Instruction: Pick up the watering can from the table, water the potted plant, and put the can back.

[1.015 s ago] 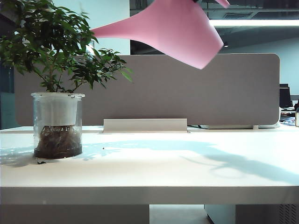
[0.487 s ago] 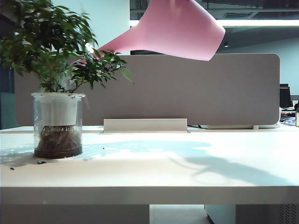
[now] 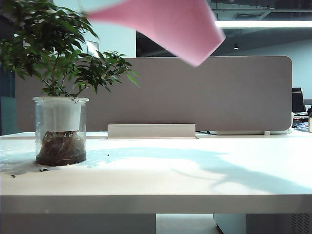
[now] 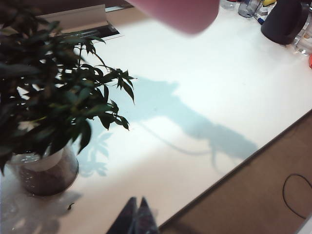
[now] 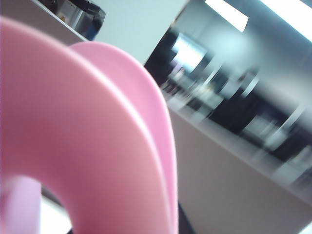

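Pink watering can (image 3: 165,27) tilted above potted plant (image 3: 58,105).

The bench (image 3: 195,175) lies open across its middle and toward three o'clock, with only shadow on it. At nine o'clock the plant (image 3: 58,97) stands as one obstacle on the surface, its leaves spreading wide above its jar. The divider panel (image 3: 219,97) closes the far side at twelve o'clock. Overhead, the tilted watering can (image 3: 170,27) fills the air above the plant's branches. The left gripper (image 4: 136,219) sits at the near edge, fingers together.

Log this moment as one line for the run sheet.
phase: watering | watering can: tilted in air over potted plant | right gripper: not visible, can fills half its view | left gripper: fingers together, idle | table
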Robot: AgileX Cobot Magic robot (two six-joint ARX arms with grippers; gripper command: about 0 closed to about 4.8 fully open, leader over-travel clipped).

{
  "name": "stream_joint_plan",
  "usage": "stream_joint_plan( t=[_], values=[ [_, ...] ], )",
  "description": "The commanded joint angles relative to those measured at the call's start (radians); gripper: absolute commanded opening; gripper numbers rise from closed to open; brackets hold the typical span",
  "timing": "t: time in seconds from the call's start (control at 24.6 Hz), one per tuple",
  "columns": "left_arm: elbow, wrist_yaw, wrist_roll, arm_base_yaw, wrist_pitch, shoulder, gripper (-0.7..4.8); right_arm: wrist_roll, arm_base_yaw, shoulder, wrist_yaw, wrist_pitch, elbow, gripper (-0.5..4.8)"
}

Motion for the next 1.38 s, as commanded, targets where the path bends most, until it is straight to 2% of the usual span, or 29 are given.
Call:
stream_joint_plan(
  t=[0.04,0.2,0.32,0.45,0.81,0.93,1.01,1.38],
  values=[
    [0.003,0.002,-0.001,0.002,0.005,-0.002,0.03,0.362,-0.082,0.0,-0.016,0.208,-0.212,-0.06],
    [0.003,0.007,-0.001,0.002,0.004,-0.003,0.03,0.497,-0.153,0.003,-0.099,0.594,-0.481,-0.06],
    [0.003,0.002,-0.001,0.003,0.005,-0.001,0.03,0.51,-0.202,0.045,-0.123,0.812,-0.637,-0.06],
    [0.003,0.003,-0.001,0.003,0.004,-0.002,0.03,0.521,-0.247,0.129,-0.168,0.93,-0.684,-0.06],
    [0.003,0.003,-0.001,0.003,0.005,-0.003,0.03,0.523,-0.272,0.316,-0.188,1.112,-0.683,-0.06],
    [0.003,-0.002,-0.001,0.003,0.005,-0.002,0.03,0.525,-0.271,0.354,-0.189,1.108,-0.684,0.05],
    [0.003,0.002,-0.001,0.003,0.005,-0.003,0.03,0.525,-0.271,0.355,-0.188,1.106,-0.686,0.64],
    [0.003,0.0,-0.001,0.003,0.005,-0.003,0.03,0.524,-0.271,0.356,-0.193,1.039,-0.712,0.65]
  ],
)
